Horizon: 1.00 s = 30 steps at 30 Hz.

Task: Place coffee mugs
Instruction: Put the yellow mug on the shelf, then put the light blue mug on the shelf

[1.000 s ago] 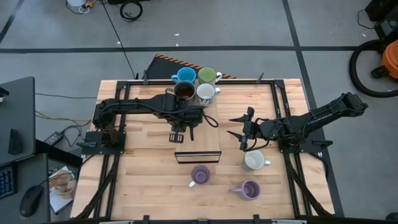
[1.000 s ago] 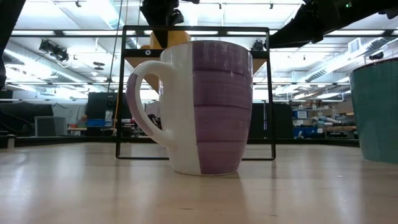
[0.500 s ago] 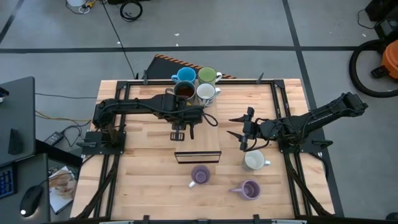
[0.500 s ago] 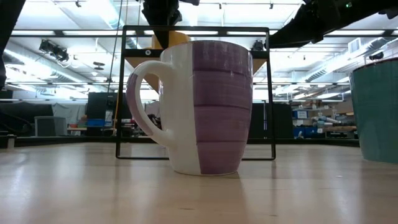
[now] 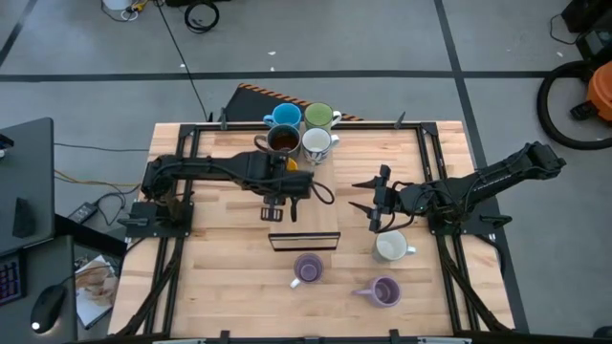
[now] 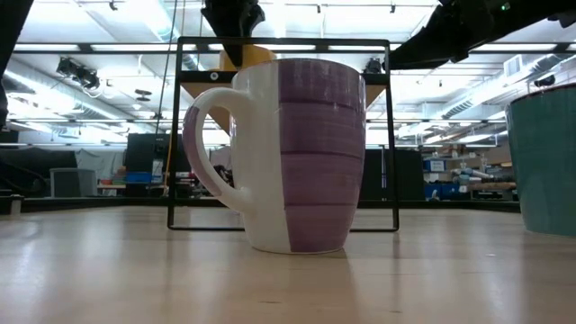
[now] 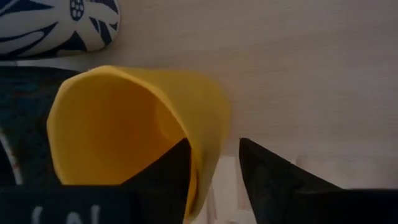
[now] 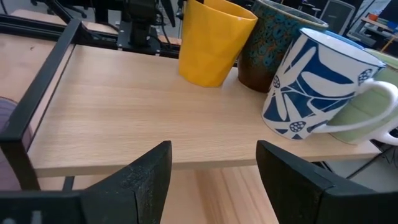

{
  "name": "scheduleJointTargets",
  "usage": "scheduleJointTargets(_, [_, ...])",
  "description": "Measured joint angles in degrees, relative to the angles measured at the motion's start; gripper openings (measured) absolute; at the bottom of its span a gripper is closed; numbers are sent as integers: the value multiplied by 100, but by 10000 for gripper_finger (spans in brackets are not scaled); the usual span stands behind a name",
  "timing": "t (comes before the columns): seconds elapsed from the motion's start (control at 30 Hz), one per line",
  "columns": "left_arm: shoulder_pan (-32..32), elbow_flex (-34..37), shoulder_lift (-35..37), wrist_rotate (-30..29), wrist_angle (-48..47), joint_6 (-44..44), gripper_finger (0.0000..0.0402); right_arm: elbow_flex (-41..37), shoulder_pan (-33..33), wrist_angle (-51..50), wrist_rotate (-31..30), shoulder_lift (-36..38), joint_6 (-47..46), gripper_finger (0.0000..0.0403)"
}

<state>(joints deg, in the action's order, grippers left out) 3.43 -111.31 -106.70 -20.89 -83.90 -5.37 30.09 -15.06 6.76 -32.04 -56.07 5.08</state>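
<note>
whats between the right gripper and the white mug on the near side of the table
Nothing: in the high view the right gripper sits just above the white mug, with only bare table between them.

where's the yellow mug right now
In the high view the yellow mug stands at the table's far middle, beside the dark brown mug, mostly hidden under the left arm; the left tool straddles its rim.

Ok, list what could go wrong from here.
1. The left gripper is open, with one finger inside the yellow mug and one outside. Pulling away sideways rather than straight off could tip it.
2. That mug stands close beside the dark brown mug, with the white and blue mug just beyond. A nudge could knock them together.
The right gripper waits open.
</note>
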Motion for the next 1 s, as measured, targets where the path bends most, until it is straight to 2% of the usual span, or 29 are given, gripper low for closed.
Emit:
scheduleJointTargets(0.13, [144,-235,34,-148,-156,47,167,0,-1,-2,19,0,0,240])
scheduleJointTargets(0.27, [375,-518,126,-431,-272,260,171,0,-1,-11,19,0,-16,240])
scheduleJointTargets(0.43, [687,-311,555,-444,92,509,172,-6,-7,-98,32,0,-39,240])
scheduleJointTargets(0.53, [902,393,1055,-554,765,509,172,-7,-56,-125,32,0,-20,240])
scheduleJointTargets(0.8, [1223,2956,2870,-752,2862,758,172,-7,-225,-74,32,0,107,240])
scheduleJointTargets(1.0, [1315,4268,3798,-775,4044,848,172,123,-231,-325,472,0,-69,238])
